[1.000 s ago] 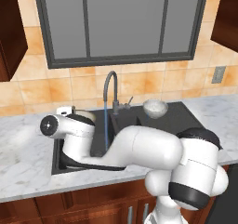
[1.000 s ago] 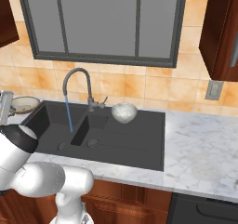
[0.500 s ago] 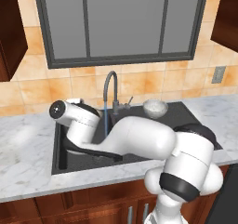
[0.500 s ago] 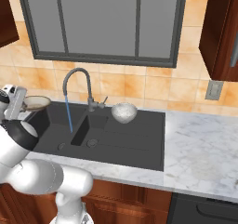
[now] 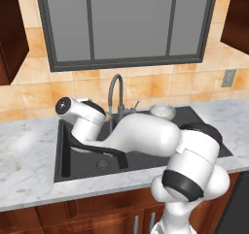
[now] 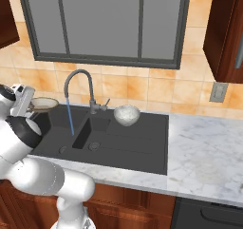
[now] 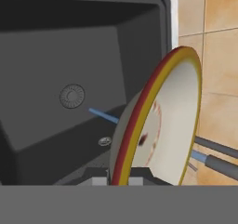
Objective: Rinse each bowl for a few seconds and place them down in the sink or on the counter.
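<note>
1. Across the whole width of both base views runs the white marble bench point(image 6: 209, 147) with faint grey veins, above dark reddish-brown cabinets.
2. Set into it is the large matte black-grey rectangular sink point(image 6: 137, 145), with a big basin, a small basin and a flat drainboard to the right.
3. At the back of the sink stands the grey gooseneck tap point(image 6: 78, 78); a thin blue stream of water point(image 6: 70, 119) falls from its spout into the basin.
4. On the sink's back edge, just right of the tap, sits the deep rounded whitish-grey speckled bowl point(image 6: 126, 114), upright and well apart from the arm.
5. The wide shallow bowl with a red and yellow rim and pale inside point(image 7: 160, 125) is up at the left end of the sink, clamped by its rim in the gripper point(image 7: 118, 180), whose jaws sit narrow on either side of that rim.
6. What the coming move turns on: in the right base view the held bowl point(image 6: 42, 103) lies to the left of the stream, near it but not under it, so rinsing probably calls for carrying it rightward toward the spout.
</note>
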